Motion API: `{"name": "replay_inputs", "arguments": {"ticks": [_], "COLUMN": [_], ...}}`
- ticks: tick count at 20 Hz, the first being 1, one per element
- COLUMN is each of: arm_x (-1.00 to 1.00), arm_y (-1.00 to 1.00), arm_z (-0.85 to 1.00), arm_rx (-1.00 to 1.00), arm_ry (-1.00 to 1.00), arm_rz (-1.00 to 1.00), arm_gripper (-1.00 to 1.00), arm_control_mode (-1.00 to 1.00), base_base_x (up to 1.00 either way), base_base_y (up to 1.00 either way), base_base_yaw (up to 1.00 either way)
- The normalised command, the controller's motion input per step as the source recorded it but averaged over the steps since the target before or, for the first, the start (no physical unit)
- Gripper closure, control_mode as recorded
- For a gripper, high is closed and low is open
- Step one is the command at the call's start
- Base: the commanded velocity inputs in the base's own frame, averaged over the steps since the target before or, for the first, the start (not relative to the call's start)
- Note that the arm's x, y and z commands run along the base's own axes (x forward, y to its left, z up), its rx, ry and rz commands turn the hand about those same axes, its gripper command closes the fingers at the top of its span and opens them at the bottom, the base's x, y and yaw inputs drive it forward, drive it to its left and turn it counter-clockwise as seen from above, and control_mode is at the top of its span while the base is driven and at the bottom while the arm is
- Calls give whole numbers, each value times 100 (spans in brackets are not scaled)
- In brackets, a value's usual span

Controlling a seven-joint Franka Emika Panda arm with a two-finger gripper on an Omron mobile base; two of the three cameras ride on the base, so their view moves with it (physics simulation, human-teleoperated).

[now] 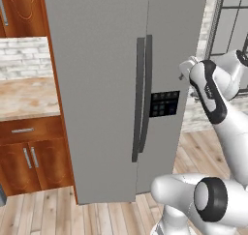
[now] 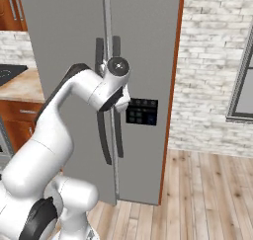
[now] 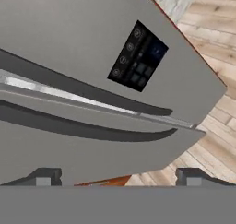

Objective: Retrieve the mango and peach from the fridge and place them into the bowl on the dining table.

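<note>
The tall grey fridge [image 1: 97,84] [image 2: 143,46] [image 3: 69,34] stands with its left door slightly ajar. Its two dark curved handles [image 1: 143,98] [image 2: 106,130] [image 3: 92,131] run along the centre seam. A black control panel [image 1: 164,103] [image 2: 141,111] [image 3: 138,61] sits on the right door. My gripper [image 3: 119,177] hovers a short way in front of the handles, at panel height, pointing at the doors. It is open, its fingertips [image 3: 44,176] wide apart with nothing between them. Mango, peach, bowl and dining table are out of view.
Left of the fridge are reddish wooden cabinets and a stone-topped wall counter [image 1: 24,96], with a black cooktop [image 2: 7,73]. To the right rises a white brick wall [image 2: 212,61] with a window [image 2: 244,86]. Wooden floor [image 2: 207,194] lies in front.
</note>
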Motion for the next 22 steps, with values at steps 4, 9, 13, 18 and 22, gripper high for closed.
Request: {"name": "replay_inputs", "arguments": {"ticks": [4,9,13,18,22], "arm_x": [0,0,1,18,28], "arm_y": [4,28,56,39,18], "arm_z": [-8,-19,-21,-7,-12], "arm_rx": [34,27,6,0,1], "arm_ry": [-10,-7,0,0,0], "arm_rz": [-1,0,-1,-2,0], "arm_gripper": [-100,-100,-100,-100,-100], "arm_control_mode": [-100,-100,-100,-100,-100], "base_base_x": [0,0,0,0,0], "base_base_y": [0,0,0,0,0], "base_base_yaw": [0,0,0,0,0]}}
